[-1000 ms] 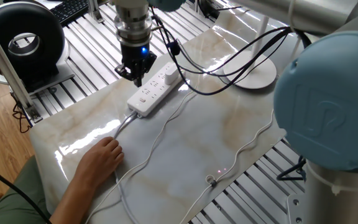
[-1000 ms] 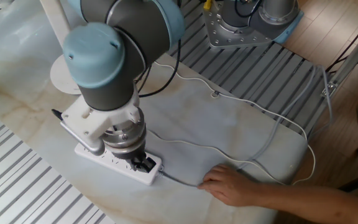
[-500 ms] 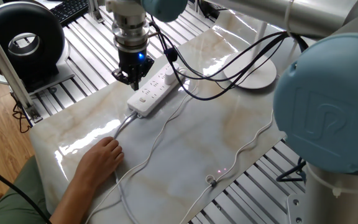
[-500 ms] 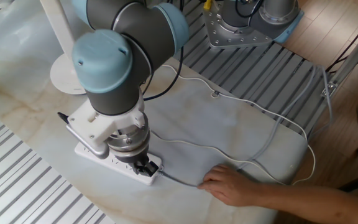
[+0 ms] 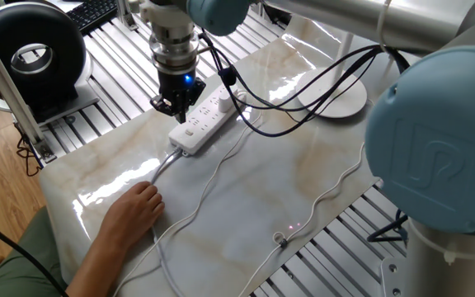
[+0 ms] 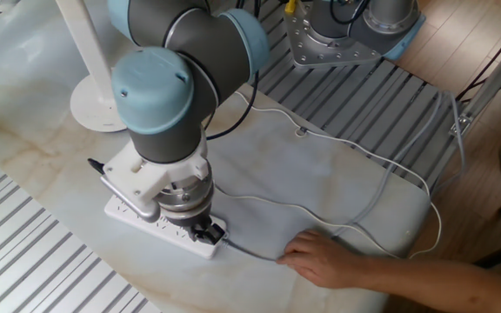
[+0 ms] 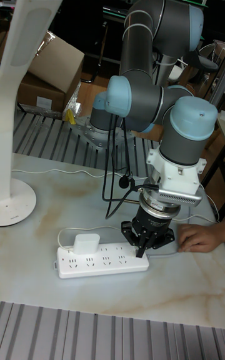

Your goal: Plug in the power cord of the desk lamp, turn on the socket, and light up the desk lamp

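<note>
1. The socket (image 7: pixel 103 259) is lying flat on the marble table (image 5: pixel 262 198), a long white strip with a row of outlets.
2. The plug block (image 7: pixel 85 244) of the power cord (image 5: pixel 213 183) is sitting in an outlet near the strip's far end, toward the desk lamp (image 7: pixel 24 72).
3. The thin white cord is trailing across the table from the strip toward the table's near edge.
4. The gripper (image 7: pixel 143 244) is pointing straight down over the opposite end of the strip, where the thicker pale cable (image 6: pixel 250 252) leaves it.
5. Its dark fingertips are sitting close together, narrowed to a point, at or just above the strip's top face; whether they are touching it is not clear.
6. The gripper is holding nothing.
7. The plug block is standing well apart from the fingertips, several outlets along.
8. The lamp's round base (image 5: pixel 336 97) is resting on the table beyond the strip, with its white pole rising upright.
9. A person's hand (image 5: pixel 134 210) is resting on the table, pressing on the pale cable near the strip.
10. A black ring-shaped device (image 5: pixel 30 56) is standing off the table to the side.
</note>
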Robot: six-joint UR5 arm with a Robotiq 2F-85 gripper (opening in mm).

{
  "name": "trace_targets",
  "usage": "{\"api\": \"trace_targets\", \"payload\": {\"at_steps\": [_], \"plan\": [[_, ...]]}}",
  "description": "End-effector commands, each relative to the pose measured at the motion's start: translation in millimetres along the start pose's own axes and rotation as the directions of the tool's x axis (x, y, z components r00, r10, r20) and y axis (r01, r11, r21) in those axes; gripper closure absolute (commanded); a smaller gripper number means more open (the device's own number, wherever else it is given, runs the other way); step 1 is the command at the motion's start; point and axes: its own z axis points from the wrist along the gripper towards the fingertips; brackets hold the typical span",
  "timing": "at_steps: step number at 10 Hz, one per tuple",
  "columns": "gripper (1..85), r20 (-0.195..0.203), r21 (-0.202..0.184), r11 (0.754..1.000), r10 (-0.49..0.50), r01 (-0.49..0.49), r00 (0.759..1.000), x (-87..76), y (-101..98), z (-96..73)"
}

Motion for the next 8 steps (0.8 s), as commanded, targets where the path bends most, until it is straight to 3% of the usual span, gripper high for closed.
{"api": "trace_targets", "payload": {"at_steps": [1, 8], "plan": [[84.7, -0.013, -0.008, 1.0, -0.028, 0.028, 1.0, 8.4, 0.4, 5.4], [84.7, -0.028, 0.014, 0.997, -0.08, 0.08, 0.996, 14.5, -8.3, 11.7]]}}
